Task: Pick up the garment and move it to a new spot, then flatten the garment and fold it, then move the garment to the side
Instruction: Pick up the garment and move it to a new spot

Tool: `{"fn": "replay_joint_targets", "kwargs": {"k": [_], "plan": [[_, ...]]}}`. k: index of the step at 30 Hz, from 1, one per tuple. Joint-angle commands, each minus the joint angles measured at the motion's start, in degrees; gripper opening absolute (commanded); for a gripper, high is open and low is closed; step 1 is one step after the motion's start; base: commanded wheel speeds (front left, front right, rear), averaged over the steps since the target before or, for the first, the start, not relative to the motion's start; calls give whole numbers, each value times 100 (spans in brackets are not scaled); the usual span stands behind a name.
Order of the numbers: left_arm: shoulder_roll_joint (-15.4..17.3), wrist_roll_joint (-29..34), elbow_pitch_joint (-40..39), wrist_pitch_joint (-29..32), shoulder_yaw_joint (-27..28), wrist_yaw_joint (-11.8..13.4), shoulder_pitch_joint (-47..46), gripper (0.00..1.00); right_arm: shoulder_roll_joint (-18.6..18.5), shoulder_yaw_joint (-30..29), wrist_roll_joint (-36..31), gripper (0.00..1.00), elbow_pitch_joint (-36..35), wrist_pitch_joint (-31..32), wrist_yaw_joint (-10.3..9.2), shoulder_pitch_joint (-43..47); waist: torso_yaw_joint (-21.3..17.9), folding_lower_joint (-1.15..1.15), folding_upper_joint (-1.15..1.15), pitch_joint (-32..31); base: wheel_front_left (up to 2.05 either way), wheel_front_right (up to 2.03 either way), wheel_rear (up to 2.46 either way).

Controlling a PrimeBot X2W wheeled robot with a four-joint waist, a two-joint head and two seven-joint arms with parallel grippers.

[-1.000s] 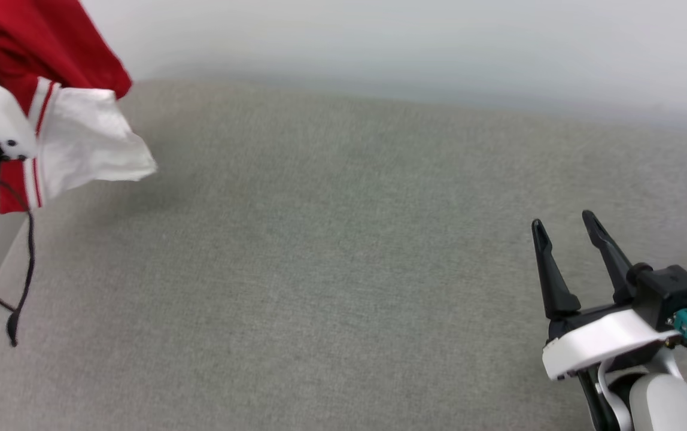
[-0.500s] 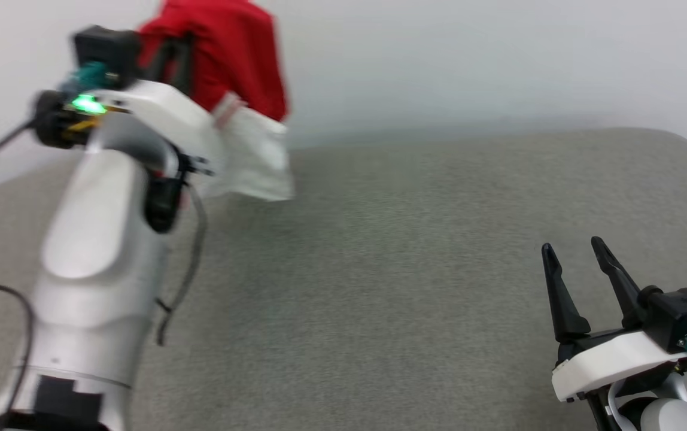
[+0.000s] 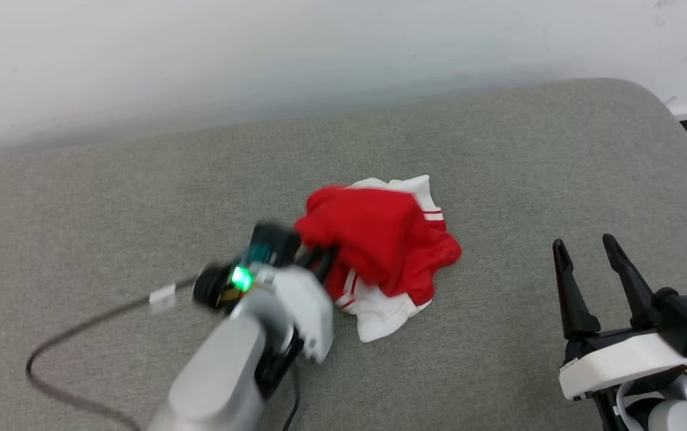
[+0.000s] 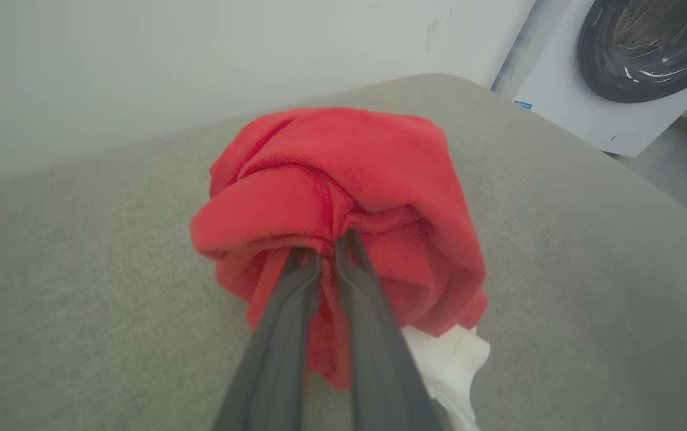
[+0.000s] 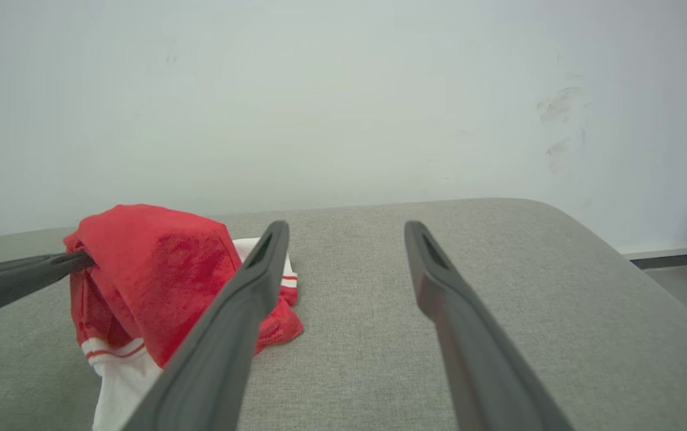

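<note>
In the head view, the garment (image 3: 379, 239) lies as a crumpled red heap with white sleeve parts, a little right of the middle of the frame, on the grey cushion (image 3: 140, 197). My left gripper (image 3: 322, 258) comes from the lower left, somewhat blurred, and its fingers go into the left edge of the heap. A black cable (image 3: 80, 323) runs over the cushion at the lower left. My right gripper (image 3: 586, 251) stands at the lower right, well apart from the garment, its fingers spread and with nothing between them. The pale wall (image 3: 260, 54) fills the top.

In the left wrist view, my left gripper (image 4: 322, 245) is clenched on a red fold of the garment (image 4: 343, 173), which sits in the middle of the frame. A white part shows at the lower right of the heap. A washer (image 4: 607, 72) stands in the upper right corner.

In the right wrist view, my right gripper (image 5: 343, 230) is released, its two fingers wide apart in the middle. The garment (image 5: 152, 263) is at the lower left, partly behind one finger, and the left gripper (image 5: 80, 262) enters it from the left edge.
</note>
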Motion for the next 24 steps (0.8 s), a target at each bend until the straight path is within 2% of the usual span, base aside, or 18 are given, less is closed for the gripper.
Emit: {"fn": "replay_joint_targets", "kwargs": {"k": [1,3,4,6,16,24], "plan": [[119,-33,16,0,15,48,199,0,7,6,22,100,12,-55,-2,-41,2,0,0,56,0,0,0],[166,-24,21,71,-60,84,553,0,7,-36,27,100,19,-74,-2,-38,64,0,0,114,0,0,0],[163,-44,-9,75,-72,119,702,22,8,-47,29,100,32,-89,-2,-45,99,0,0,128,0,0,0],[217,-14,-93,40,-108,177,925,100,7,-92,11,100,58,-104,-3,-59,189,0,0,138,0,0,0],[180,13,-1177,-995,131,588,1238,100,7,-251,-62,100,98,-29,-2,11,679,0,0,-172,0,0,0],[419,48,-2006,-1301,617,1055,1417,100,7,-396,-103,100,-13,103,-2,185,951,0,0,-410,0,0,0]]}}
